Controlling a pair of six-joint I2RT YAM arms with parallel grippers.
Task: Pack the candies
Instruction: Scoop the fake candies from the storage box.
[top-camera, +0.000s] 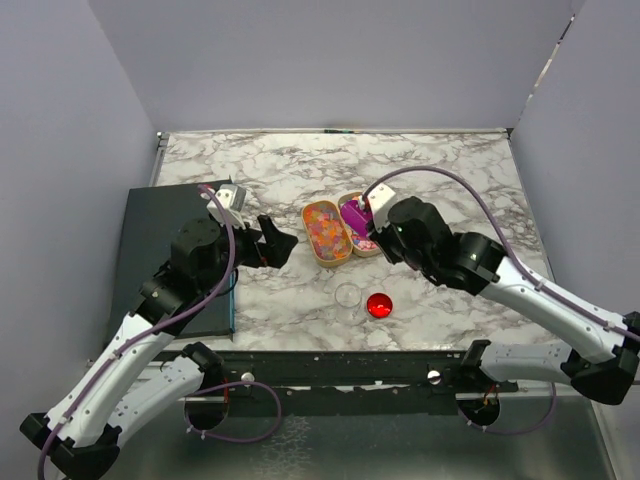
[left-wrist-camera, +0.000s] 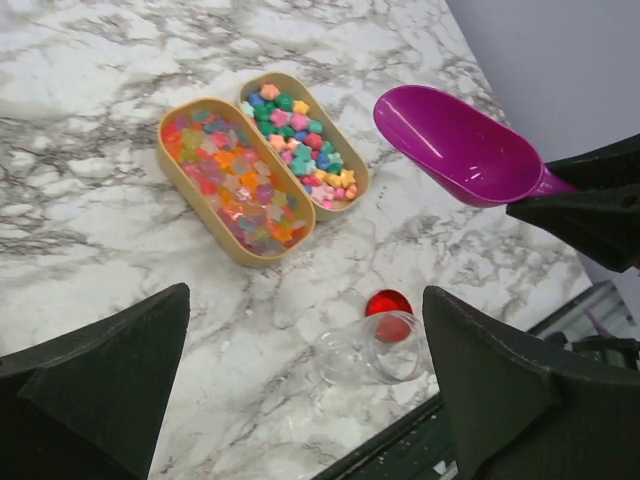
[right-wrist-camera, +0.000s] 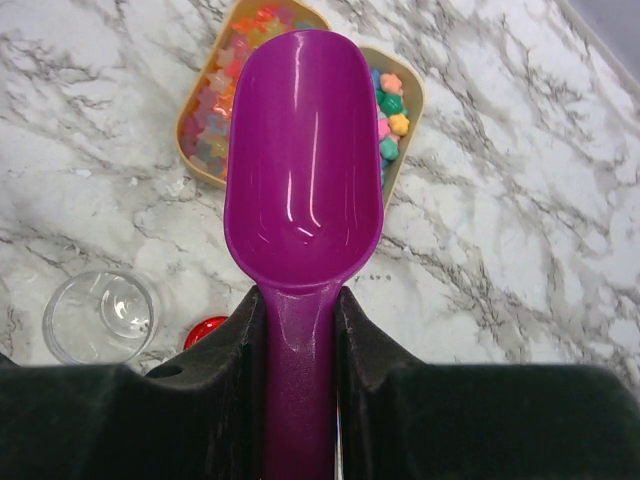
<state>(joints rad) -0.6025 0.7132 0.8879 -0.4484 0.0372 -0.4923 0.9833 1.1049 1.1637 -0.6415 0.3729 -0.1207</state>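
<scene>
Gripping the purple scoop (right-wrist-camera: 300, 160) by its handle, right gripper (right-wrist-camera: 300, 325) hovering over the candies (left-wrist-camera: 300, 150), left gripper (top-camera: 274, 243) spread wide and empty, candies filling two tan oval trays (left-wrist-camera: 163, 140), clear jar (top-camera: 348, 295) beside red lid (top-camera: 379, 305).

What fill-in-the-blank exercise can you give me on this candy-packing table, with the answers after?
1. The right gripper is shut on the handle of the ___ plastic scoop.
2. Its bowl is ___; the small pastel candies lie in two tan oval trays.
3. The left gripper stands ___, holding nothing.
4. Beside the clear glass jar lies a shiny round lid coloured ___.
Missing words: purple; empty; open; red.
</scene>
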